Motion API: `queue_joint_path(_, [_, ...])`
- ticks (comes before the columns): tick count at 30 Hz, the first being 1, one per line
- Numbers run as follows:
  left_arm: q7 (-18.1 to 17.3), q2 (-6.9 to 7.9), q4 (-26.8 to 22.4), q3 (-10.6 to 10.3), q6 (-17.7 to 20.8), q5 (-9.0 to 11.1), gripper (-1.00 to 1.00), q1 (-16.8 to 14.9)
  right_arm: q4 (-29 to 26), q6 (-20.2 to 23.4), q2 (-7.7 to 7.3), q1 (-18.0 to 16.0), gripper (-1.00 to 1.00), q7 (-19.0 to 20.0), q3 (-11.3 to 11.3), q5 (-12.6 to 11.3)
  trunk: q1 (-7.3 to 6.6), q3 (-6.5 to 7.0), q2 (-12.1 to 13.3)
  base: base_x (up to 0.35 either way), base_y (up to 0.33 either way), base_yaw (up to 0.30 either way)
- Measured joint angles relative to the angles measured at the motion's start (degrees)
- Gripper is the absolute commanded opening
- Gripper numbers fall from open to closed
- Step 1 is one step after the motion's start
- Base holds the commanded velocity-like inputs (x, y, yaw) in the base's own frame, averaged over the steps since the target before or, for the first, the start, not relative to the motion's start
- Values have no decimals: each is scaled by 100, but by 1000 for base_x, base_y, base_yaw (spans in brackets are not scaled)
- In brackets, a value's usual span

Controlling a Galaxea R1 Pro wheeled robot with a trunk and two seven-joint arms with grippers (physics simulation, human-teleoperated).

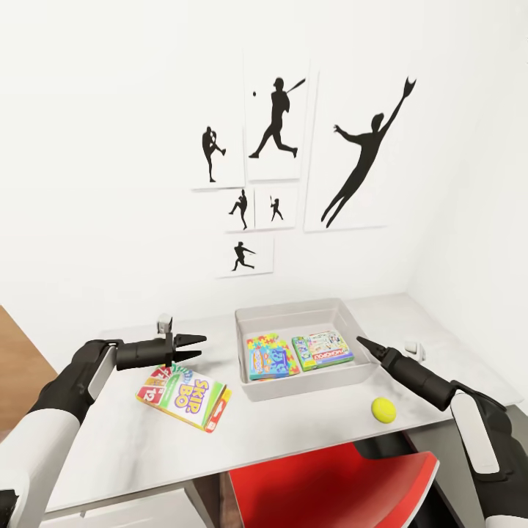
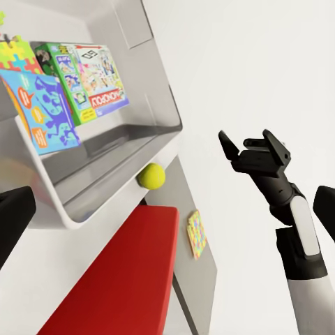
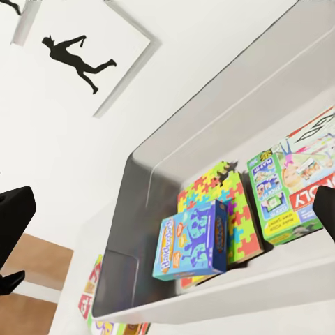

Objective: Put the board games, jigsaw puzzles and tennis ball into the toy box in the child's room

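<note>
Both jaws open, empty: left gripper above SKIP BO box, right gripper beside toy box.

Table: pale top, three items resting directly on it.
Grey tub toward the back edge; card-game box left of it; ball near the front-right.

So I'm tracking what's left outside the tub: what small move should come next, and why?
Probably lower the open left pincer onto the white-and-orange SKIP BO card box. That box lies on the pale desk top just below that pincer, outside the light-grey plastic tub. The small yellow-green ball also remains outside.
</note>
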Motion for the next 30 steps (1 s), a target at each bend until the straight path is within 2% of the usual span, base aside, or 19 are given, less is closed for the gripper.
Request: queue_joint_path(30, [-1,3,-1,0,0,-3,100,0,0,-25,3,0,100,12,1,16,0,266,1,-11,5,60])
